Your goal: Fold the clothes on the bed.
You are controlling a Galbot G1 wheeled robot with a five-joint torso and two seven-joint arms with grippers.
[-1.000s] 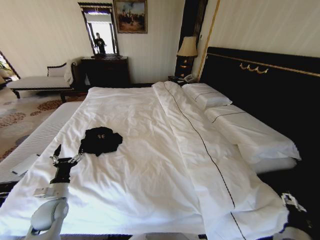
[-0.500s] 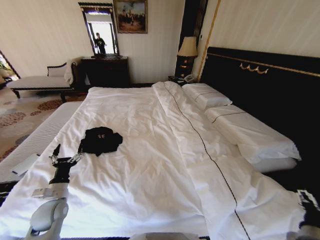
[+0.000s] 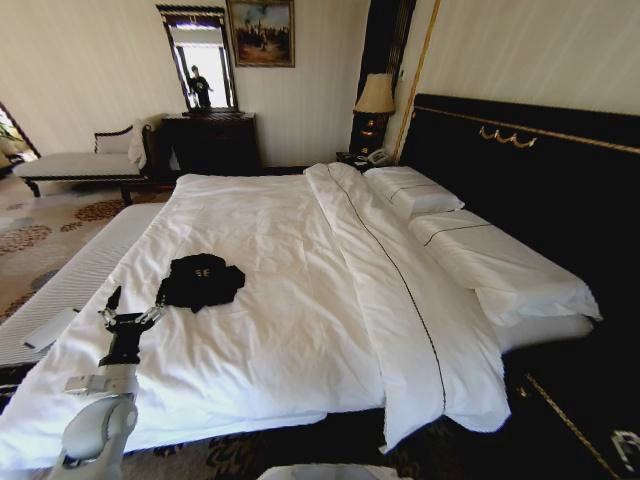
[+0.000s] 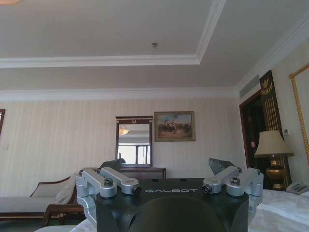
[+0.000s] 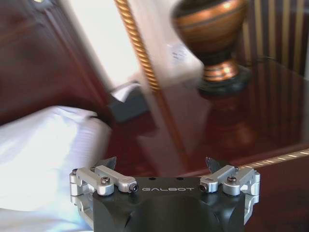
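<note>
White duvet covers most of the bed (image 3: 300, 300) in front of you, with the dark headboard (image 3: 520, 180) on your right. Your black T-shirt (image 3: 202, 280) sits crumpled on the duvet near the left edge. Left gripper (image 3: 132, 308) hovers just beside it, fingers spread wide and holding nothing. Right gripper (image 5: 161, 169) is also spread open, pointing toward a lamp (image 5: 212, 34) on a dark table.

Bedroom, fancy like hotel room. Big bed (image 3: 280, 260) with white covers, pillows (image 3: 415, 192), tall dark headboard (image 3: 520, 170) with gold trim. Lamp (image 3: 375, 100) on small bedside stand. Mirror (image 3: 200, 60) over dark dresser (image 3: 210, 142). Painting (image 3: 261, 32) on striped wall. Long cushioned seat (image 3: 75, 165) on patterned carpet (image 3: 40, 230).
</note>
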